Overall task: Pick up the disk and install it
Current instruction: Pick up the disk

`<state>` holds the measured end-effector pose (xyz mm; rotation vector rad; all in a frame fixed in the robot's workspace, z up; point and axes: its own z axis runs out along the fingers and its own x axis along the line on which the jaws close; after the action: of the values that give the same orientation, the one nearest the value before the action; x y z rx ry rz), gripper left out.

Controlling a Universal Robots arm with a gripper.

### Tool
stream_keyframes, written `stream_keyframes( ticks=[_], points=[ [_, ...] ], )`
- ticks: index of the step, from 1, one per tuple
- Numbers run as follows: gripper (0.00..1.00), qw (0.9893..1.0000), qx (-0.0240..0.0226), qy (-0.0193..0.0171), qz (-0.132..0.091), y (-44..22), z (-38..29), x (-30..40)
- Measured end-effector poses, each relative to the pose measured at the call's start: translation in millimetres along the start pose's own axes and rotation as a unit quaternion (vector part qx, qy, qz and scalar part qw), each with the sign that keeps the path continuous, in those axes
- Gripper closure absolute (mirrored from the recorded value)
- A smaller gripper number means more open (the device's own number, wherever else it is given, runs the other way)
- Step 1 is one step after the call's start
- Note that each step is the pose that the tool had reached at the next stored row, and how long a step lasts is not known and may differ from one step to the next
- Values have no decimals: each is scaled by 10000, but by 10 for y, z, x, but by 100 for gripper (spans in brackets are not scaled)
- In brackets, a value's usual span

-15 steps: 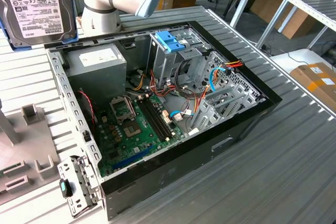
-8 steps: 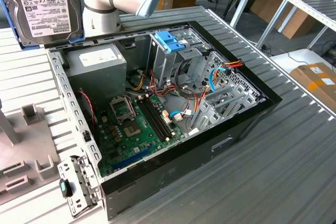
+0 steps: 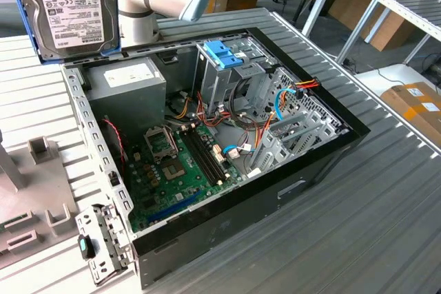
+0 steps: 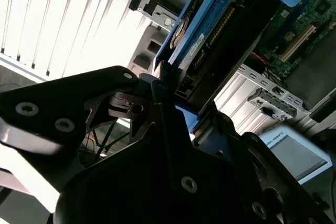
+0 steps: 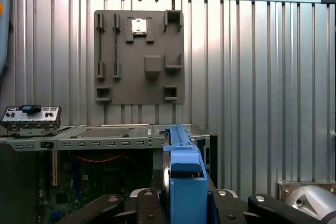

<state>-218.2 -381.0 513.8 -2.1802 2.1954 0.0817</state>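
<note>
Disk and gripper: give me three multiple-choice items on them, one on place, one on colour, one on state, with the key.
1. In the exterior view, where is the disk?
A. Flat on the motherboard
B. Raised in the air at the exterior view's upper left, label toward the camera
C. Inside the metal drive cage

2. What colour is the plastic bracket edging the disk?
A. Red
B. Yellow
C. Blue

3. What state is the gripper in?
A. Shut on the disk
B. Open and empty
C. Shut on a cable

Key: 1 B, the disk stands clear of the open case in the exterior view. 2 C, blue edging shows in both wrist views. 3 A, it clamps the bracket from both sides in the first wrist view.
</note>
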Motion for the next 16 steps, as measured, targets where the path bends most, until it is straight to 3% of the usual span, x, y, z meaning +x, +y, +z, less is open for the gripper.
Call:
stream_keyframes(
  ticks=[6, 16],
  points=[
    [63, 10000, 1, 0, 0, -112, 15, 8],
    [63, 10000, 0, 1, 0, -172, 28, 87]
  ],
)
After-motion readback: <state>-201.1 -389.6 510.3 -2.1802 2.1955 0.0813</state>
